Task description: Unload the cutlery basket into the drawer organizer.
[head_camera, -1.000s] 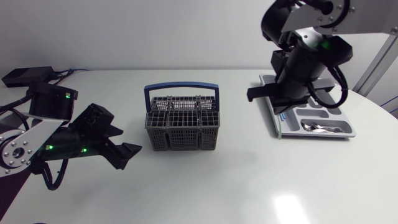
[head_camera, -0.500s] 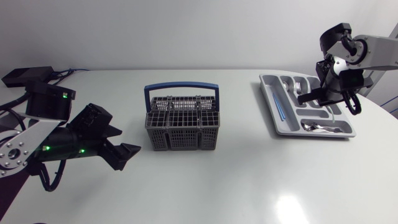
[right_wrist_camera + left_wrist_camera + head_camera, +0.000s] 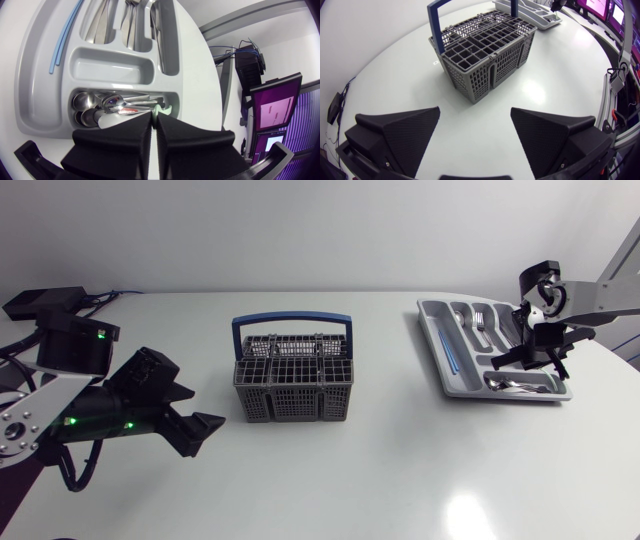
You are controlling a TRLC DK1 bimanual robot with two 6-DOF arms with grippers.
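We count one cutlery basket, one drawer organizer and our two arms. Two blue sticks lie in the organizer's long outer slot. The spoons are heaped in the end compartment, too overlapped to number.

A second ago our right arm stood high over the organizer and hid most of it. It has since swung out and down, and the right gripper now hangs low over the spoon compartment. Our left arm has barely shifted.

The right gripper's fingers are clenched together, with only a thin slit between them. A pale green bit shows at their tips, and we cannot tell whether it is pinched. The left gripper is released, its fingers spread wide with the basket ahead of it.

The basket is dark grey plastic with lattice walls, a gridded top and an upright blue arched handle. It stands mid-table, well apart from the organizer at our right.
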